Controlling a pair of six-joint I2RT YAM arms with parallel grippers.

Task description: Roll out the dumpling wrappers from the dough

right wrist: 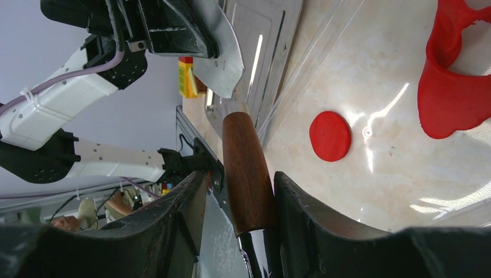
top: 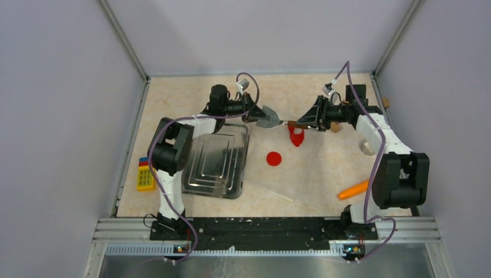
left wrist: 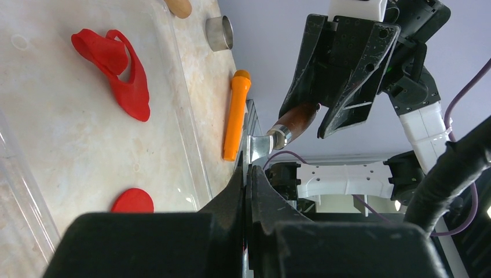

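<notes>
Seen from the top camera, both arms meet at 12 o'clock on the table [top: 173, 92], sharing one tool: a scraper with a fan-shaped metal blade [top: 267, 117] and a brown wooden handle [top: 292, 124], held level above the surface. The left gripper [top: 250, 113] comes in from 9 o'clock. Its fingers are pinched tight on the thin blade, with almost no gap between them in the left wrist view. The right gripper [top: 305, 123] comes in from 3 o'clock, and the handle lies between its fingers. In the right wrist view one finger [right wrist: 289, 202] is against the wood while a sliver of background shows on the other side, so I cannot tell whether it is truly gripping.

The dough [top: 296, 137], a thin ragged red sheet with a hole in it, lies just below the handle at the far edge of a clear plastic sheet [top: 312, 174]. The dumpling wrapper [top: 274, 158], a neat round red disc, lies flat at 7 o'clock from the dough, apart from it and near the sheet's left edge.

A stepped metal tray [top: 217, 168] sits at 9 o'clock from the disc. A yellow keypad toy [top: 145, 174] with coloured buttons lies at the table's 8 o'clock edge, any writing too small to read. An orange microphone-shaped object lies at 4 o'clock, and a metal ring [left wrist: 220, 33] lies beyond it.
</notes>
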